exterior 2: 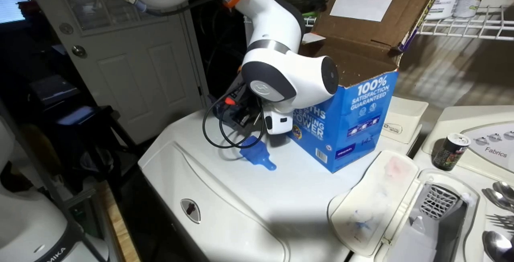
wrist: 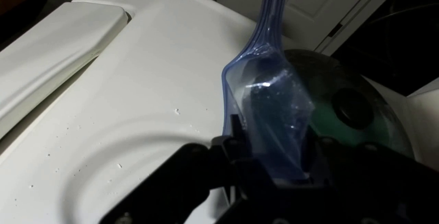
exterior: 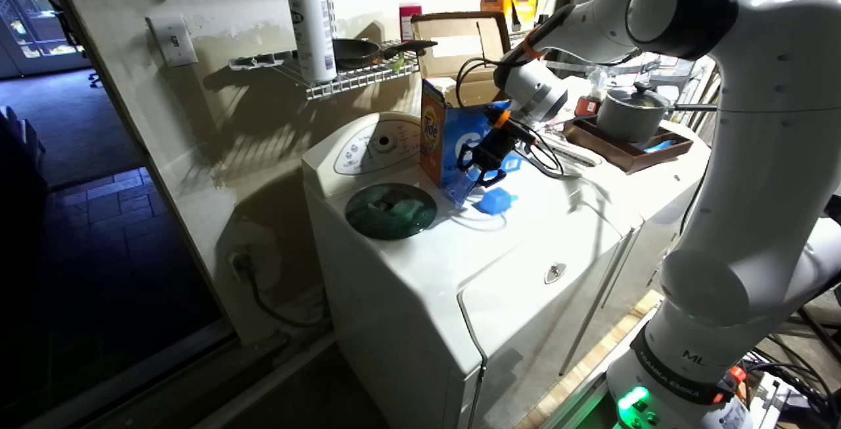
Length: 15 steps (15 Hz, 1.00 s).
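Gripper [wrist: 274, 145] is grasping a clear-blue scoop [wrist: 265, 86] by its cup, probably for firmer purchase, leaving the handle free. Scoop is sitting over the white machine top [exterior: 453, 251] (touching or not, can't tell), showing between green lid [exterior: 391, 212] and another blue piece [exterior: 495, 201] in an exterior view. Handle is pointing away toward the door [wrist: 315, 1], long axis running nearly up-down in the wrist view.

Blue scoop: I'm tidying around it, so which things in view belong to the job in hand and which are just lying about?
Job in hand:
blue scoop, held in the gripper
probably the detergent box

Apparently just lying about:
lidded pot
frying pan
white bottle
drink can
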{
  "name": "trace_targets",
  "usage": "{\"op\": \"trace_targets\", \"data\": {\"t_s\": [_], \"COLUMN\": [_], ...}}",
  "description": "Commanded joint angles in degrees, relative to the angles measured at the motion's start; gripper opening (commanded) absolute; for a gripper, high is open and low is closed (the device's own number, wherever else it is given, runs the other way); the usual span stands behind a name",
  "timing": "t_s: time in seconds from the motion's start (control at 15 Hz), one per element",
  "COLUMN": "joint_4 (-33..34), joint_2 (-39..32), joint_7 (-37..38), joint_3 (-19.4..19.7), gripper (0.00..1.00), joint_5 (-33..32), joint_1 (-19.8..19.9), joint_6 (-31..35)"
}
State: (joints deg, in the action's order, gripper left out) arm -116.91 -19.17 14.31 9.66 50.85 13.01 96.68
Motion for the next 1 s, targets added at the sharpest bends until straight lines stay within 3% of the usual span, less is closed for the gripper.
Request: {"op": "trace_targets", "data": {"t_s": [0.0,0.67,0.93], "joint_4": [0.1,-0.2,-1.9], "joint_2": [-1.2,-1.9,-1.7], "joint_7": [0.8,1.0,-1.3], "joint_3": [1.0,1.8,1.7], "gripper": [0.36,0.37,0.38], "joint_5": [3.1,3.4,2.4], "joint_1": [0.2,0.5,-0.4], "joint_6": [-0.5,-3.3,-1.6]}}
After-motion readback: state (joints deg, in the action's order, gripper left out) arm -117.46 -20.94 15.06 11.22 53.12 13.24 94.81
